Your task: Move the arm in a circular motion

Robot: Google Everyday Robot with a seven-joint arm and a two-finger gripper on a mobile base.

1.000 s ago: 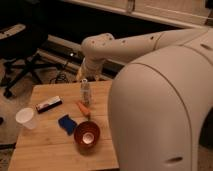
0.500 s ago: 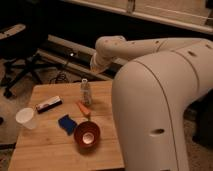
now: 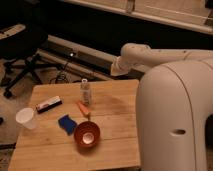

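Pincer (image 3: 115, 71) first: clamped shut, nothing seen in it, sitting at the narrow tip of the arm (image 3: 165, 55), high above the far right part of the table (image 3: 115, 145). Hard to make out more than that.

Arm-wise: smooth cream-white, fat rounded tubes, one bulbous elbow, reaching in from the right and filling that whole side.

Table: pale wooden planks. Counting what's on top:
- one white cup (image 3: 25, 118)
- one round reddish-orange bowl (image 3: 87, 135)
- one blue spongy-looking pad (image 3: 66, 123)
- one small orange stick (image 3: 83, 107)
- one little clear bottle (image 3: 86, 92), upright
- one flat bar (image 3: 49, 104), pale with a dark edge

One black office chair (image 3: 20, 55) off to the left.
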